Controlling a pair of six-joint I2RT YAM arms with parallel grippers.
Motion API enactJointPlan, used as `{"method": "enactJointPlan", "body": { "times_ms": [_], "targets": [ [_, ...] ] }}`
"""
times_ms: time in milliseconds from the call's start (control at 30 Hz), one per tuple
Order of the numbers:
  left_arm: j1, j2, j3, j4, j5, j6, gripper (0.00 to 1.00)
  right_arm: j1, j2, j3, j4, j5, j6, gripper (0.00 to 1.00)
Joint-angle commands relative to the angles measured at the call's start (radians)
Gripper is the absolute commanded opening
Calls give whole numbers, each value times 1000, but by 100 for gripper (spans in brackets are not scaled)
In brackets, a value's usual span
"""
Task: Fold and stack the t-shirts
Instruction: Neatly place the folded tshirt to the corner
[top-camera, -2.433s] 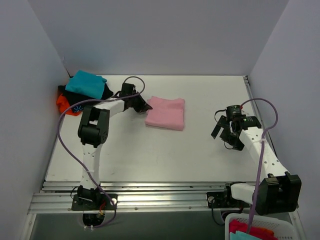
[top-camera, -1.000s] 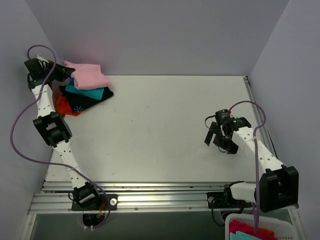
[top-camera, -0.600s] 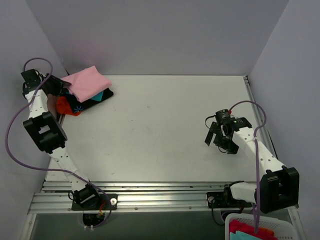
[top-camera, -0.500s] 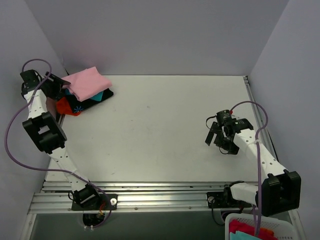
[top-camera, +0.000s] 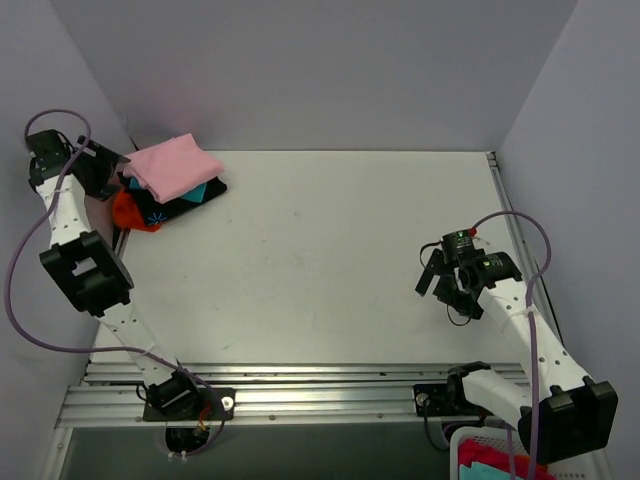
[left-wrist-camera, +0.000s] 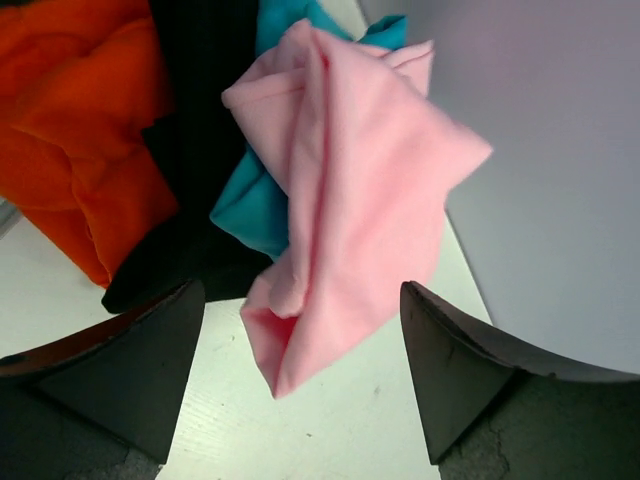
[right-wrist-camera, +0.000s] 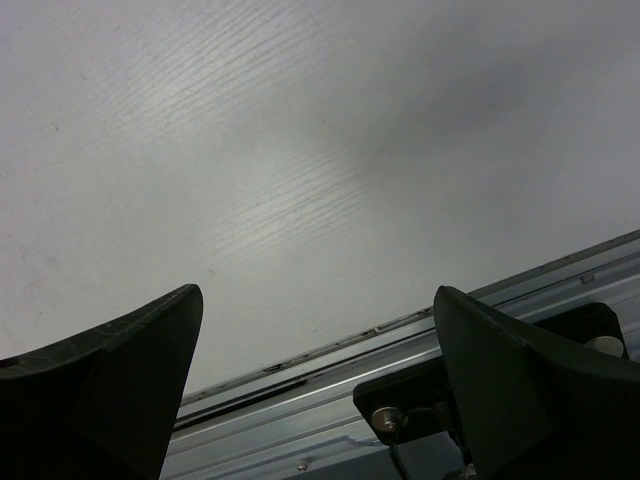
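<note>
The folded light-pink t-shirt (top-camera: 172, 167) lies on top of the stack in the table's far left corner. Under it show the teal t-shirt (top-camera: 203, 188), the black one (top-camera: 178, 206) and the orange-red one (top-camera: 128, 211). My left gripper (top-camera: 106, 172) is open just left of the stack, and nothing is between its fingers. In the left wrist view the pink t-shirt (left-wrist-camera: 360, 180) hangs loosely over the teal (left-wrist-camera: 250, 205), black (left-wrist-camera: 200, 90) and orange-red (left-wrist-camera: 70, 130) ones, ahead of the left gripper (left-wrist-camera: 300, 300). My right gripper (top-camera: 446, 289) hovers open and empty at the right; the right wrist view shows the right gripper (right-wrist-camera: 317, 295) over bare table.
A white basket (top-camera: 470, 442) holding red and teal cloth sits off the table's near right corner. Metal rails (top-camera: 300, 385) run along the near edge, and the rail (right-wrist-camera: 400, 345) shows below the right gripper. Walls close in on the back and both sides.
The left gripper carried the pink t-shirt onto the corner stack, opened and let it go, then drew back to the left. The right gripper stayed nearly in place.
</note>
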Motion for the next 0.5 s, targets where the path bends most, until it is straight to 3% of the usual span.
{"method": "enactJointPlan", "body": {
  "times_ms": [0, 233, 367, 400, 467],
  "targets": [
    [101, -300, -51, 132, -173, -33, 88, 8, -22, 67, -43, 22, 14, 96],
    [109, -794, -496, 224, -306, -67, 89, 22, -17, 143, 40, -21, 22, 96],
    [-71, -905, -724, 304, -202, -99, 88, 42, -5, 199, 115, -79, -1, 96],
    [-210, -916, -766, 327, -190, -87, 88, 47, 10, 237, 134, -87, -27, 96],
    [-346, -911, -817, 319, -187, -32, 86, 51, 38, 287, 134, -74, -52, 97]
  ]
}}
